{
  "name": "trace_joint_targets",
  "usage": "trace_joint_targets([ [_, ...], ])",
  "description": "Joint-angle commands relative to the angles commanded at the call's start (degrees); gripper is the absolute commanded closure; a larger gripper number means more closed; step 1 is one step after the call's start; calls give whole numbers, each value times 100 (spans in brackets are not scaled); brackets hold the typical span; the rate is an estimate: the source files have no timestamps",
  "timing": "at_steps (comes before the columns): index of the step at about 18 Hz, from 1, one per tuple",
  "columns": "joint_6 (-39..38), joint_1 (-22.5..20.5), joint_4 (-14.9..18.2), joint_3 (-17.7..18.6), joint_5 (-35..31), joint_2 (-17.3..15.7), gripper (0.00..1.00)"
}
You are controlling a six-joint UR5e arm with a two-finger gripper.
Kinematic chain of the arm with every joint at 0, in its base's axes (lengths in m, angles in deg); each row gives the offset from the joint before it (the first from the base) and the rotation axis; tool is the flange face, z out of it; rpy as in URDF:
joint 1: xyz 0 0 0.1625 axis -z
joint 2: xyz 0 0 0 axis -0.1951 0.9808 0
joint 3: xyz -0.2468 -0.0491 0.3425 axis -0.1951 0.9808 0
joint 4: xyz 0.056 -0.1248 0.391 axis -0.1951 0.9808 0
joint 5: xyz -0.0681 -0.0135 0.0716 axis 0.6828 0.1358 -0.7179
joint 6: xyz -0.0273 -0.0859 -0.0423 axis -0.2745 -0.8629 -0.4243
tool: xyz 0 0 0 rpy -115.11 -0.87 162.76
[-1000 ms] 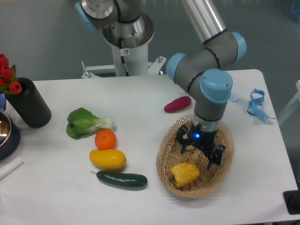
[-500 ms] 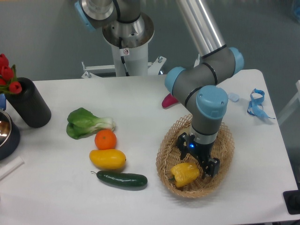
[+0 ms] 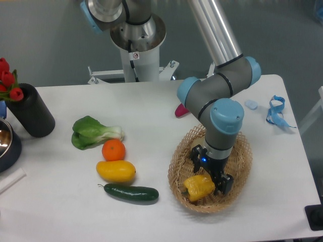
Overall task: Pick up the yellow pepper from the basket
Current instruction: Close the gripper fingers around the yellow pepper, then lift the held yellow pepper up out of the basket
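Note:
The yellow pepper (image 3: pixel 198 187) lies in the front part of the tan wicker basket (image 3: pixel 241 151) at the right of the table. My gripper (image 3: pixel 211 170) hangs low inside the basket, right over the pepper's back right side. Its black fingers (image 3: pixel 225 183) stand apart, one behind the pepper and one at its right, so it is open. Whether a finger touches the pepper is unclear.
Left of the basket lie a dark green cucumber (image 3: pixel 131 193), a yellow-orange mango (image 3: pixel 116 171), an orange (image 3: pixel 113 149) and a green bok choy (image 3: pixel 93 132). A purple sweet potato (image 3: pixel 180 109) peeks out behind my arm. A black vase (image 3: pixel 31 111) stands far left, blue ribbon (image 3: pixel 276 112) far right.
My arm has moved forward and down in the basket, bringing the open gripper from behind the pepper to just over and around it. The pepper has stayed in place.

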Motion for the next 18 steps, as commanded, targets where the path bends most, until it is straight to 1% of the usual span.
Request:
trace_joint_targets([
  [2, 0, 9, 0, 62, 0, 35, 1],
  [3, 0, 52, 0, 53, 0, 53, 7],
  [4, -9, 53, 0, 53, 0, 70, 19],
  [5, 0, 53, 0, 53, 0, 70, 40],
  [6, 9, 53, 0, 53, 0, 53, 55],
  [7, 0, 53, 0, 44, 0, 35, 64],
  [8, -9, 53, 0, 36, 0, 18, 68],
  [12, -113, 35, 26, 27, 52, -105, 68],
  [15, -439, -9, 123, 53, 53, -333, 68],
  [18, -466, -114, 508, 53, 9, -658, 68],
])
